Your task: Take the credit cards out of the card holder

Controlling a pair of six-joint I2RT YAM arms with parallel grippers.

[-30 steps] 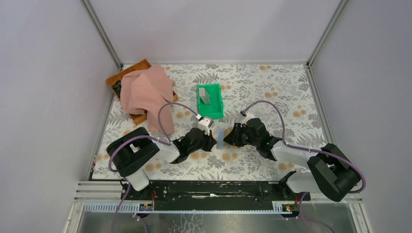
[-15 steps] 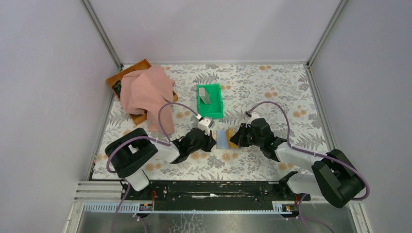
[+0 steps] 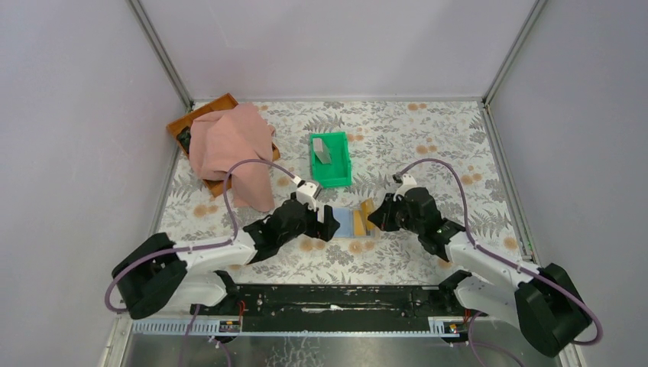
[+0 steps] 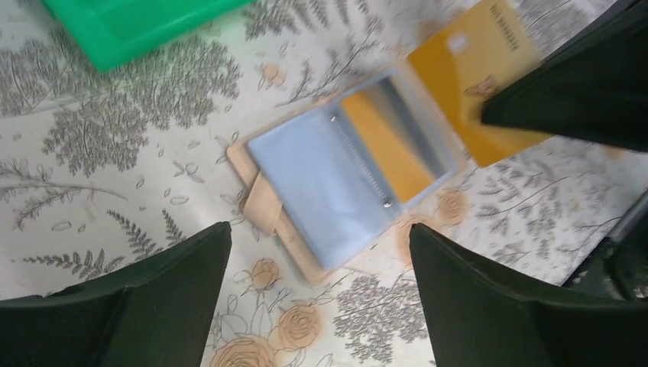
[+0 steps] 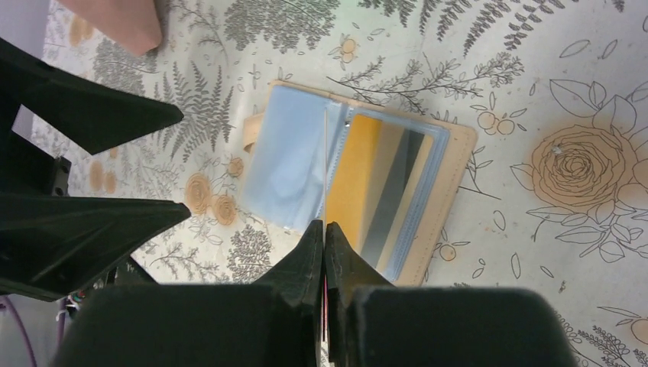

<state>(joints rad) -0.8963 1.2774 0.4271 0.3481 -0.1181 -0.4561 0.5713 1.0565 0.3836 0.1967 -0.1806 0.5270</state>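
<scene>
Card holder [image 3: 353, 223] lies just before the bin [image 3: 333, 178], apparently apart

Two white-and-black arms [image 3: 206, 256], each trailing a purple cable [image 3: 256, 162], end in black wedge-shaped jaws.

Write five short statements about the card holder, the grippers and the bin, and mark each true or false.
1. The card holder lies open on the table. True.
2. The left gripper is clamped on the card holder. False: its jaws stand wide open and hold nothing.
3. The right gripper is shut on a yellow card. True.
4. The green bin has nothing in it. False: a grey card is inside it.
5. A second yellow card, with a dark stripe, sits in a sleeve of the card holder. True.
</scene>
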